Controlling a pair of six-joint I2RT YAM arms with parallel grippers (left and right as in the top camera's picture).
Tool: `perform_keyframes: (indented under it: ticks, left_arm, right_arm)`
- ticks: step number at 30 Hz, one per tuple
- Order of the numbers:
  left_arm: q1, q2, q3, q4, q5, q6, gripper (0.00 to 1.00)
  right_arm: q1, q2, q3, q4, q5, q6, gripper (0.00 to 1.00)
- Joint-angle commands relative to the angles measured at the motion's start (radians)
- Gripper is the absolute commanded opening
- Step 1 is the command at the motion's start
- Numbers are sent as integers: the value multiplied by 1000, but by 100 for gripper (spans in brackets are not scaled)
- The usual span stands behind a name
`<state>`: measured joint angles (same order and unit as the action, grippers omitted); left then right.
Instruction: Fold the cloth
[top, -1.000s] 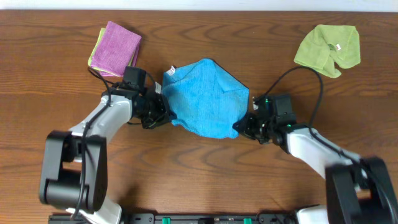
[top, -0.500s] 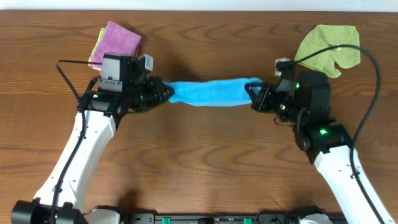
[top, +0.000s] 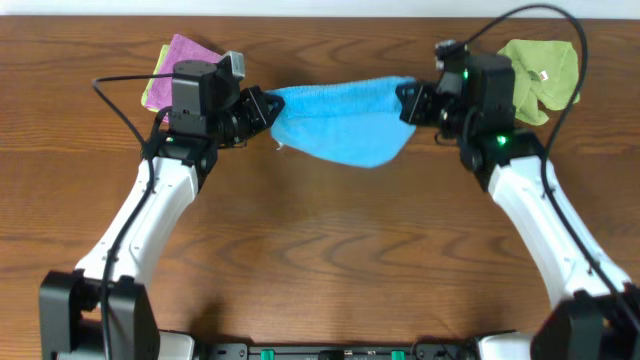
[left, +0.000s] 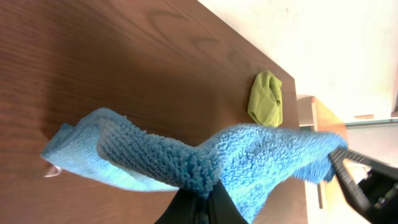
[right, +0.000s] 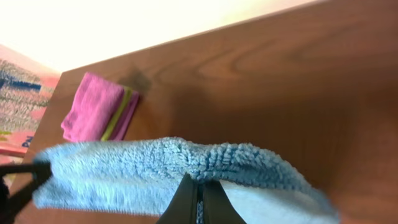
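The sky-blue cloth (top: 340, 122) hangs stretched between both grippers above the far part of the table, its lower edge sagging toward me. My left gripper (top: 263, 106) is shut on the cloth's left corner, and my right gripper (top: 408, 103) is shut on its right corner. In the left wrist view the cloth (left: 205, 158) bunches where the left gripper (left: 202, 199) pinches it. From the right wrist, the cloth (right: 168, 168) drapes over the right gripper (right: 199, 199), which is pinched on its edge.
A purple folded cloth (top: 180, 72) on a yellow-green one lies at the far left, just behind the left arm. A lime-green cloth (top: 540, 70) lies crumpled at the far right behind the right arm. The wooden table (top: 330, 260) stretches toward me.
Both grippers have lifted the cloth off the table and carried it toward the far edge. A second ago they held it low over the table; now it hangs taut between them.
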<state>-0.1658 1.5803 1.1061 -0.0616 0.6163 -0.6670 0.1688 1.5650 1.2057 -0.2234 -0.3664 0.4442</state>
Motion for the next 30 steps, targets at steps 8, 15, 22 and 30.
perform_keyframes:
  ticks: [8,15,22,30]
  left_arm:
    - [3,30,192,-192,-9,100,6]
    - [2,30,200,-507,-18,274,6]
    - [2,30,189,-742,-23,405,6]
    - [-4,30,183,-912,-24,485,6]
  right_arm:
    - [-22,33,174,-187,23,-109,1]
    - [-21,29,175,-485,23,-154,1]
    - [-18,29,172,-733,49,-202,1]
    - [-14,29,140,-865,49,-245,1]
